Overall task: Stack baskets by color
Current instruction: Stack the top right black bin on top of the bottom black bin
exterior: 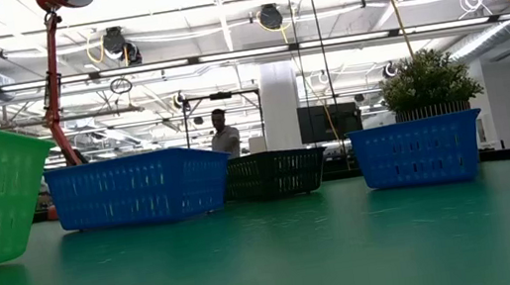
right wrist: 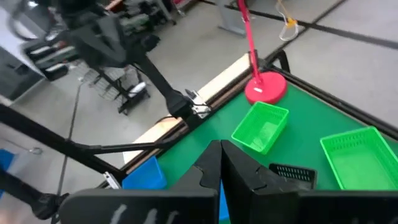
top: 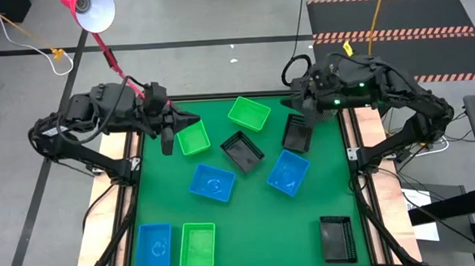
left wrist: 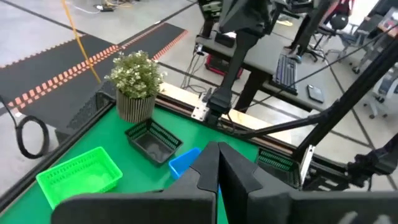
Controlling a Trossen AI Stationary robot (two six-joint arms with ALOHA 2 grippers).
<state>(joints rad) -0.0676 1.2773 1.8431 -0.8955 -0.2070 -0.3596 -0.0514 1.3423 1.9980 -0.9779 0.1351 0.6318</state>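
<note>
Nine baskets lay unstacked on the green bench, spread around the central black basket. They looked light, stiff, perforated plastic, best pinched by a rim. Left pincer and right pincer hung closed, empty.

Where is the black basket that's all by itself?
In the high view, the lone black basket sits at the table's near edge on the right arm's side, apart from the others; its closest neighbour is a blue basket toward the table's middle.
</note>
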